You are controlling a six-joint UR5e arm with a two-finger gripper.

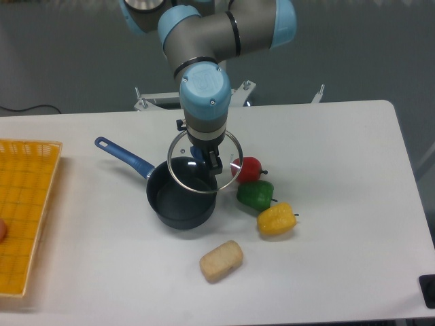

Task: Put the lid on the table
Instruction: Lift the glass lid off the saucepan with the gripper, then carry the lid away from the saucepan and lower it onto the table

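Gripper (206, 155) clenched on the blue centre knob of the glass lid (228, 146), arm coming down from 12 o'clock. The lid hangs in the air, tilted, its lower rim over the far-right part of the saucepan (181, 198) and its right edge crossing in front of the red pepper (249, 168); I judge it clear of the pot's rim, though depth is hard to read from this one view. So I take it we are in the carry step: lid lifted off, not yet set down on the tabletop (340, 149). Next move calls for a sideways translation to bare white surface. At about 3 o'clock from the pot sit the red, green pepper (255, 195) and yellow pepper (276, 220); a bread roll (221, 261) lies at 5 o'clock; the yellow mesh tray (27, 204) holds the far 9 o'clock side. The stretch toward 2 o'clock looks the safest landing. Level the lid, lower gently, then release.
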